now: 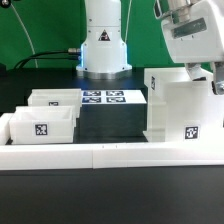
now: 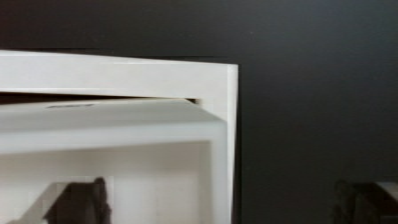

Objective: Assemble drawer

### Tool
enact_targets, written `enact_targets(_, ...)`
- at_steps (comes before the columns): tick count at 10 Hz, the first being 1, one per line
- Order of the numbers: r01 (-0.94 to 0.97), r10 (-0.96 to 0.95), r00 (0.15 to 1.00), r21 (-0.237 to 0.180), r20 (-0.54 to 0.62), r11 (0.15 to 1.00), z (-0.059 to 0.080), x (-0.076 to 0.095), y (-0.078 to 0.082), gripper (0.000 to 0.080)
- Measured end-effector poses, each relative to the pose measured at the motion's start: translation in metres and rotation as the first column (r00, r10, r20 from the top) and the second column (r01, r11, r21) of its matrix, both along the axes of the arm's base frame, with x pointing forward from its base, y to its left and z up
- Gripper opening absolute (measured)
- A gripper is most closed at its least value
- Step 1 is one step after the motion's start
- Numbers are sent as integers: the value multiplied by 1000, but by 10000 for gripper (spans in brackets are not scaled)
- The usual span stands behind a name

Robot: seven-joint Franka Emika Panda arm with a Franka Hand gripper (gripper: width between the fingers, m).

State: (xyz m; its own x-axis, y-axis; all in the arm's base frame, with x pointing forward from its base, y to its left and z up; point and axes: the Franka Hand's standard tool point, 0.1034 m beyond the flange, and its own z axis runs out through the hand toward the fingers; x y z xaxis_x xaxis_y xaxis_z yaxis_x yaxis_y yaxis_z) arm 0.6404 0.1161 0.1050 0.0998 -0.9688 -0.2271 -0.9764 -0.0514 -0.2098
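- gripper (image 1: 208,80) upper right of the exterior view, spread wide, nothing held, straddling the drawer case (image 1: 172,105) wall, just opening to let go of it
- drawer case upright at right, drawers (image 1: 40,120) parked lower left

No words or numbers are legible. Square marker tags (image 1: 190,130) stand on the drawer case (image 1: 178,95), a drawer box (image 1: 40,126) and the marker board (image 1: 105,97).

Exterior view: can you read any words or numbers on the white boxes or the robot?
No readable words or numbers.
Front drawer box: patterned marker tag only.
Cabinet: same.
Marker board: patterned tags only.
Robot base: small mark, too blurred to read.
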Motion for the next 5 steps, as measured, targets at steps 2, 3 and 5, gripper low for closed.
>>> enact_targets(2, -65, 65, 998, -12, 14, 998, 2, -1, -1, 647)
enact_targets(3, -185, 186, 982, -31, 35, 982, 11, -5, -9, 649)
enact_targets(5, -328, 330, 942, -48, 59, 944, 28, -13, -27, 649)
